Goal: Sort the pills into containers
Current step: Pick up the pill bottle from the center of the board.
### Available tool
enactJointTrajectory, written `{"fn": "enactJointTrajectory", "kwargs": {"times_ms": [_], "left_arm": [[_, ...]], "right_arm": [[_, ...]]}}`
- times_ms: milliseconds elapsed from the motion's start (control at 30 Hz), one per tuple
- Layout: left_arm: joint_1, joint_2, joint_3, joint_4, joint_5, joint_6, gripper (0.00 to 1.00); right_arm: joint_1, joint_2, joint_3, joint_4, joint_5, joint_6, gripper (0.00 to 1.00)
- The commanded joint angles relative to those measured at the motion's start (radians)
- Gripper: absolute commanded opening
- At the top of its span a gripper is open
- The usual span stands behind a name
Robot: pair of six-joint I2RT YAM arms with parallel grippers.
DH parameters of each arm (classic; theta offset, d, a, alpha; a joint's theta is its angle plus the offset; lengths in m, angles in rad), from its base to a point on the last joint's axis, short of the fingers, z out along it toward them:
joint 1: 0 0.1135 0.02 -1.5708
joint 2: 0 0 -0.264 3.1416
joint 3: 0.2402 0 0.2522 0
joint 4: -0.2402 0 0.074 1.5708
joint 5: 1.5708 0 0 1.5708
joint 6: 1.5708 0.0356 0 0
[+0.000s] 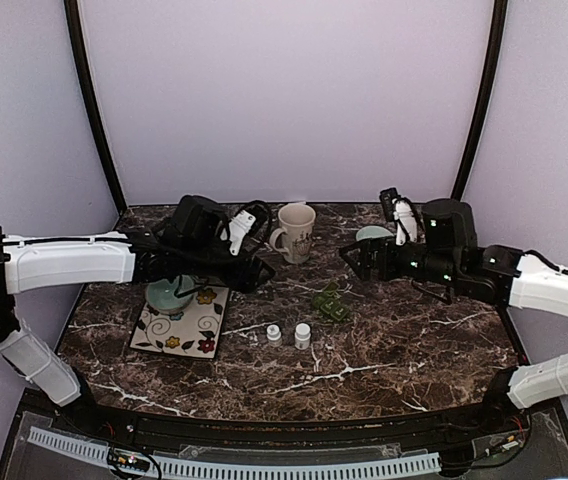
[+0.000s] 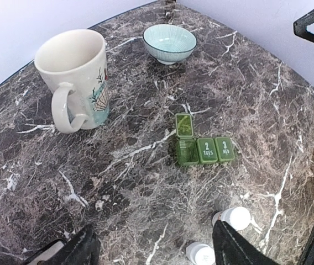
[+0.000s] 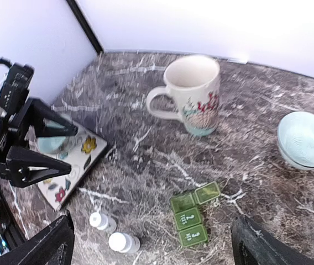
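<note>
Nearest the arms, two white bottles [image 1: 303,335] stand just before the green pill box [image 2: 205,150], mid-worktop [image 1: 414,340]. Its first lid is up (the other two are shut), probably ready for filling. The left tool [image 2: 154,251] and right tool [image 3: 157,248] hover either side, both gaping wide and empty. The mug [image 1: 296,232] and bowl [image 1: 372,235] stand beyond.

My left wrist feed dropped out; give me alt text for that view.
A green three-compartment pill box lies centre-frame, one end lid flipped open, the other two shut. Beyond it stand a floral mug and pale bowl; two white bottles sit nearer.
</note>
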Motion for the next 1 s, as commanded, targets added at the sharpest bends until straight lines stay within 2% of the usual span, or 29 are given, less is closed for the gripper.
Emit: {"fn": "enactJointTrajectory", "kwargs": {"times_ms": [0,100,167,233,267,333,433,633,767,833,967], "left_arm": [[0.001,-0.11,-0.076,0.095,-0.032,-0.105,0.72],[0.0,-0.153,-0.122,0.105,-0.066,-0.195,0.75],[0.001,-0.181,-0.146,0.112,-0.078,-0.273,0.78],[0.0,-0.204,-0.155,0.107,-0.08,-0.329,0.98],[0.0,-0.211,-0.148,0.094,-0.083,-0.341,0.99],[-0.002,-0.219,-0.139,0.072,-0.093,-0.339,0.99],[-0.003,-0.238,-0.179,0.122,-0.095,-0.303,0.99],[-0.002,-0.264,-0.213,0.123,-0.084,-0.22,0.99],[-0.002,-0.237,-0.214,0.161,-0.17,-0.196,0.97],[-0.002,-0.207,-0.202,0.177,-0.19,-0.205,0.96],[-0.008,-0.155,-0.161,0.161,-0.218,-0.231,0.94]], "right_arm": [[0.001,-0.125,-0.143,0.368,0.137,0.121,1.0],[-0.021,-0.119,-0.142,0.447,-0.005,0.054,0.95],[-0.023,-0.093,-0.111,0.428,-0.063,-0.03,0.84],[-0.023,-0.065,-0.075,0.367,-0.062,-0.076,0.76],[-0.022,-0.051,-0.059,0.335,-0.062,-0.098,0.73],[-0.022,-0.031,-0.025,0.288,-0.061,-0.116,0.7],[-0.02,0.017,0.007,0.244,-0.016,-0.094,0.68],[0.037,0.265,0.278,-0.12,0.03,0.027,0.58],[0.082,0.39,0.434,-0.371,0.029,0.045,0.54],[0.096,0.408,0.455,-0.454,0.01,0.059,0.53],[0.103,0.39,0.398,-0.495,-0.062,0.088,0.52]]}}
